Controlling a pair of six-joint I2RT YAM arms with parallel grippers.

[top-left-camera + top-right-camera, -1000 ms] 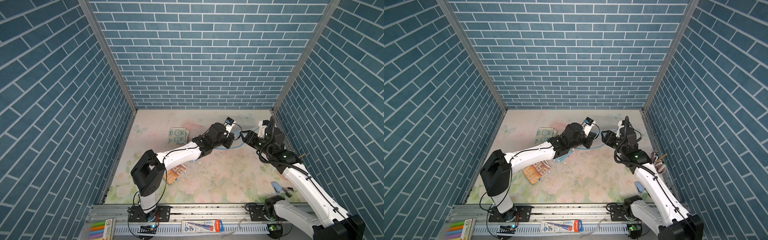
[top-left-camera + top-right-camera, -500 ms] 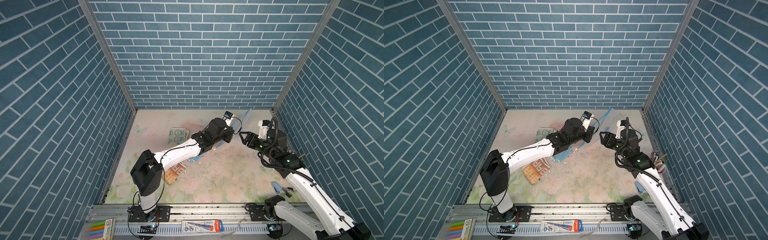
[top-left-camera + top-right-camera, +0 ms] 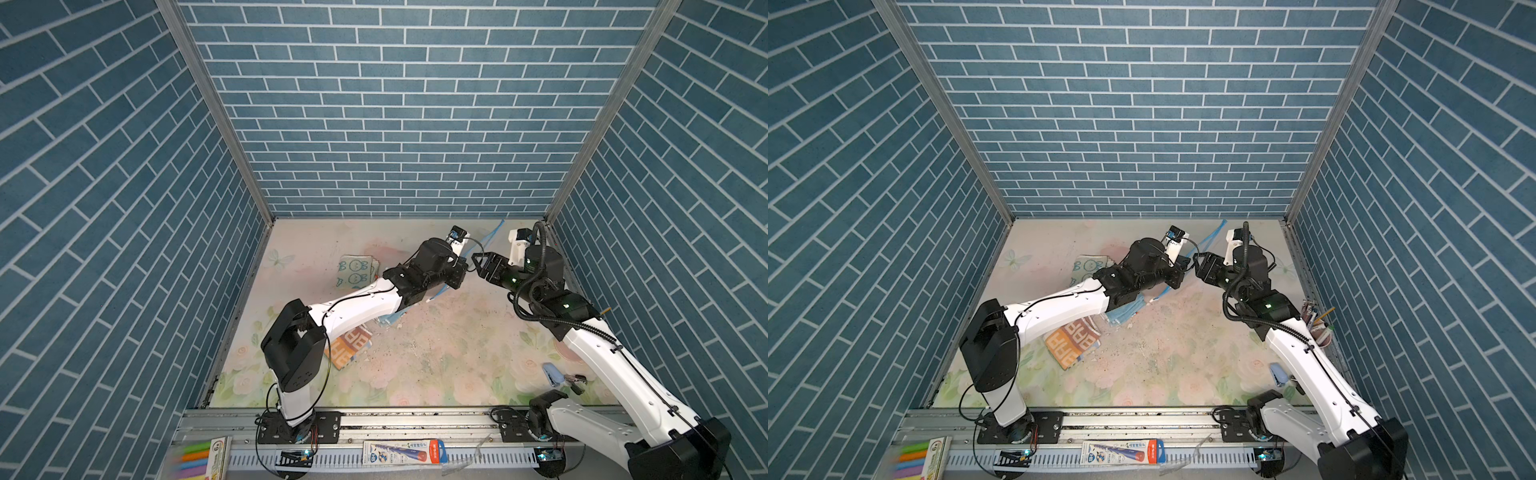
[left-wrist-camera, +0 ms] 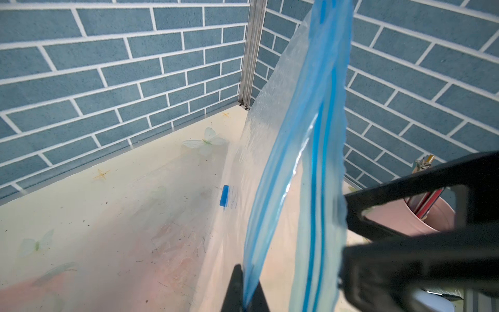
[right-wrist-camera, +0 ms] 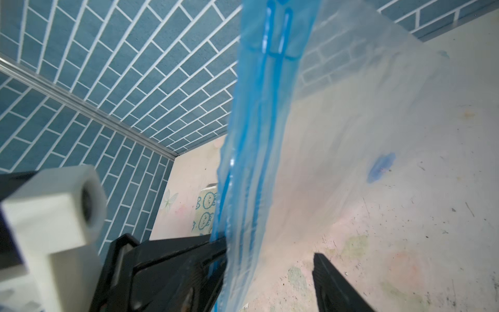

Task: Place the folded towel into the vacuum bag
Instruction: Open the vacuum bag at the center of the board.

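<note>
You had the left gripper clamped on the vacuum bag, lifting its zip edge; your right gripper stood open astride it. The face-printed folded towel lay outside on the table, with insertion left.

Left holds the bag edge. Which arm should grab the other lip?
Right. The right gripper is open, the bag's blue strip between its jaws, so it probably only needs to close. The left gripper is shut on the bag and should hold.
</note>
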